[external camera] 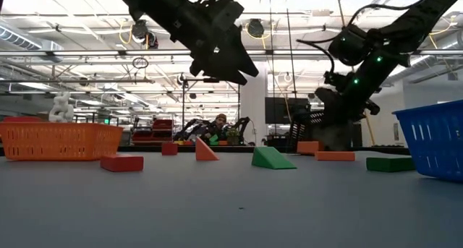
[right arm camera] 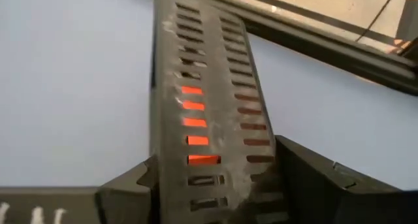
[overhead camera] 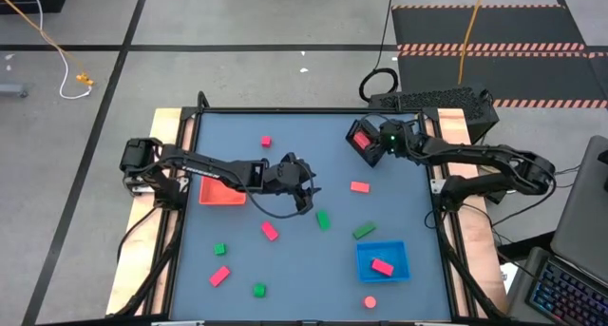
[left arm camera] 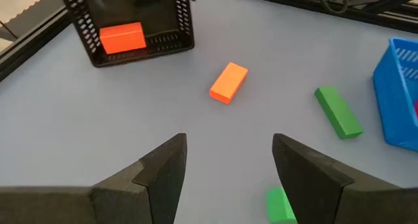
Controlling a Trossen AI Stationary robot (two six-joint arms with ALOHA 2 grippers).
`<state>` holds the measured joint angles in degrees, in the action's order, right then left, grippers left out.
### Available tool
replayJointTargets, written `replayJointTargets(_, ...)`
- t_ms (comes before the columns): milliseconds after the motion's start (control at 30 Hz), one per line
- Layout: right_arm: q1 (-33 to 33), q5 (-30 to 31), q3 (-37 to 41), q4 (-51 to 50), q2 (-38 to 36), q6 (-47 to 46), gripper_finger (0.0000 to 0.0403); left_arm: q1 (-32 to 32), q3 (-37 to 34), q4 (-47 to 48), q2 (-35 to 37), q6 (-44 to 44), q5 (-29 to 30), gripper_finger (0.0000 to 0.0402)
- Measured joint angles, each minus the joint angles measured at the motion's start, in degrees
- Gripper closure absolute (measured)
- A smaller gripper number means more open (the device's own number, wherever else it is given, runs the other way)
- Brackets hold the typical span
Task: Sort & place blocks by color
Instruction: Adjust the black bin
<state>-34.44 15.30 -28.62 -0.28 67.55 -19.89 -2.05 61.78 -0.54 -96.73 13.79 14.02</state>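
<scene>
Grey-blue matte worktop [overhead camera: 285, 269], workshop hall behind. Your right pincer [right arm camera: 209, 178] clamps slotted wall of black tray [overhead camera: 362, 139], red block [left arm camera: 122, 38] inside. Left pincer [left arm camera: 228, 168] hovers mid-worktop, fingers spread, empty. Blocks lie scattered: small, hard-edged, smooth. Line fingers across green block [left arm camera: 281, 206] before descending.

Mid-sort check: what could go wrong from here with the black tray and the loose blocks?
1. The right end effector straddles the black tray's wall; with a red block inside, tilting may spill it.
2. The left end effector is open and empty above a green block; descending off-centre may knock it aside.
</scene>
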Motion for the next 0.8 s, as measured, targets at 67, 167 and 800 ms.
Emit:
replayJointTargets(67, 0.0, -1.8, 0.0, 0.8, -1.4, -0.2, 0.0190, -0.2, 0.0, 0.0, 0.0, 0.0, 0.0, 0.0172)
replayJointTargets(167, 0.0, -2.3, 0.0, 1.4, -3.7, -0.5, 0.0190, -0.3, 0.0, 0.0, 0.0, -0.1, 0.0, 0.0172)
replayJointTargets(800, -2.6, -12.1, 9.7, 5.8, -6.0, -6.5, 0.0190, -0.4, 0.0, -0.2, 0.0, 0.0, 0.0, 0.0172)
